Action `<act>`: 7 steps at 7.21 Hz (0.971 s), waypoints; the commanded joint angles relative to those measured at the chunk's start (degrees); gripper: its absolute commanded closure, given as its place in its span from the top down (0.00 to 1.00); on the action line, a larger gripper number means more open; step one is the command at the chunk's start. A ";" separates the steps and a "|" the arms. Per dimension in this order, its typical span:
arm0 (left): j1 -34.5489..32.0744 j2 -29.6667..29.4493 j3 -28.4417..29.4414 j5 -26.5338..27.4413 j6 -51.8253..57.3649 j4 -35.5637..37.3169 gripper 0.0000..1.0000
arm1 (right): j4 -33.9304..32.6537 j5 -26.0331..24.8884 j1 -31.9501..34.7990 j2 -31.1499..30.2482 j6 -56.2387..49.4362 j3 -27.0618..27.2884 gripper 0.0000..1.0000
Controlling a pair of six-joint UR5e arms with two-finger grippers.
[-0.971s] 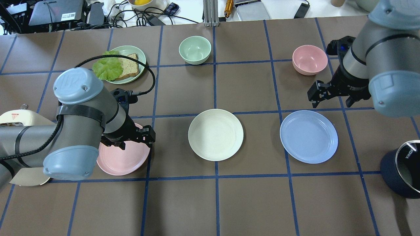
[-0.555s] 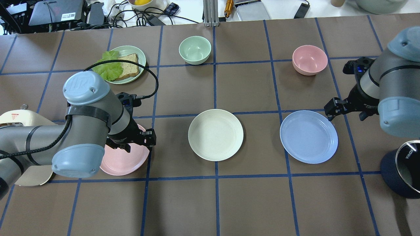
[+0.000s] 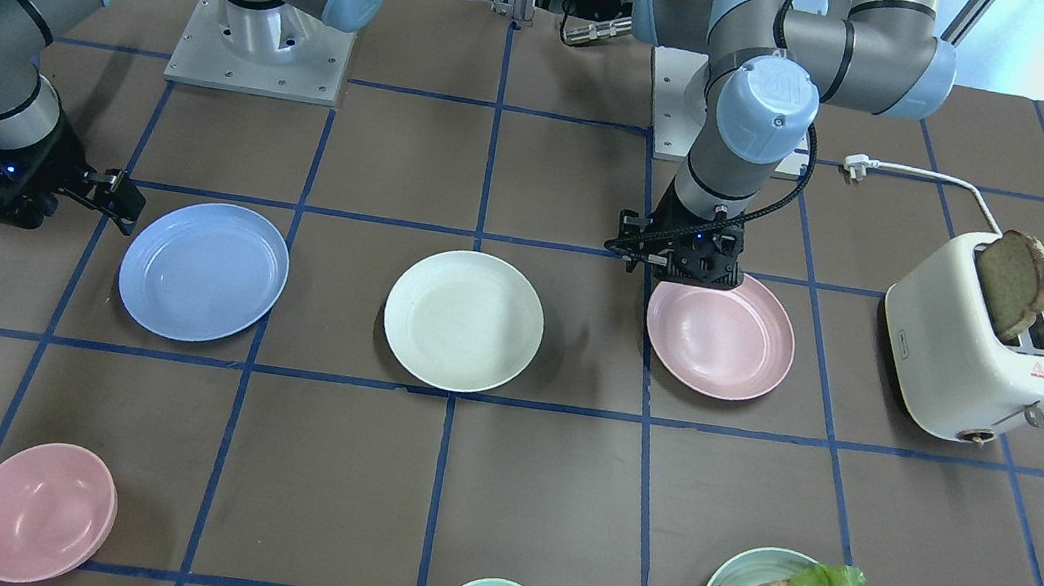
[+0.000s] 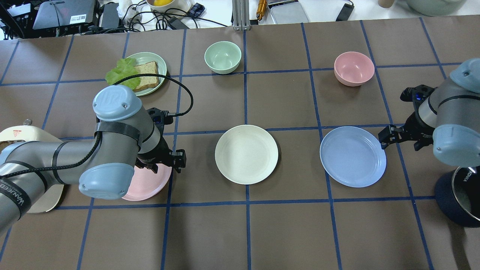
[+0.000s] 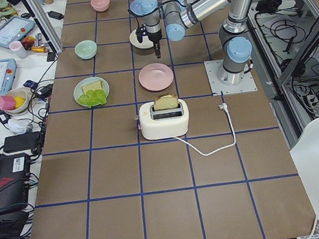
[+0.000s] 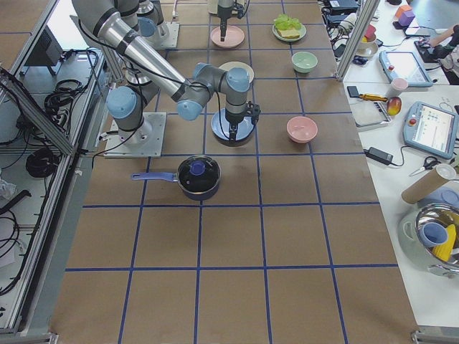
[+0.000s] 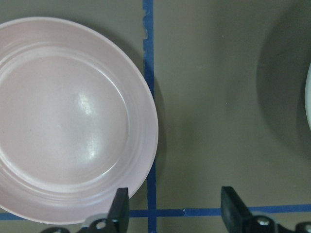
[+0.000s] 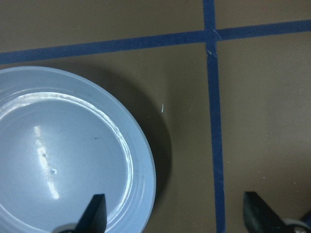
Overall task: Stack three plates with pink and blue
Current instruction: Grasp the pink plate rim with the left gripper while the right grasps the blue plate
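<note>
Noting three plates in a row on the counter (image 4: 285,232), each apart, none stacked: pink plate (image 3: 720,334) on the robot's left, cream plate (image 4: 246,154) in the middle, blue plate (image 4: 352,156) on its right. We see the left hand (image 7: 175,206) partly open and empty, low at the pink plate's edge facing the cream plate, one finger over the rim, the other over bare counter. Right hand (image 8: 176,213) wide open, empty, straddling the blue plate's far edge. We cannot tell whether either touches its plate.
</note>
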 commanded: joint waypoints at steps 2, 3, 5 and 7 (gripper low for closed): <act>-0.04 -3.44 -0.33 0.26 2.31 3.72 0.71 | -2.01 1.85 -0.05 3.87 -0.18 0.14 1.00; -0.04 -3.88 -0.60 0.52 2.31 3.73 0.67 | -1.93 1.94 -0.05 4.65 -0.09 0.14 1.00; -0.04 -5.20 -0.60 1.23 2.31 4.08 0.64 | -2.02 1.85 -0.05 5.01 -0.18 0.40 0.93; -0.04 -5.99 -0.60 1.23 2.23 4.08 0.63 | -3.06 2.02 -0.05 5.36 -0.09 1.63 0.88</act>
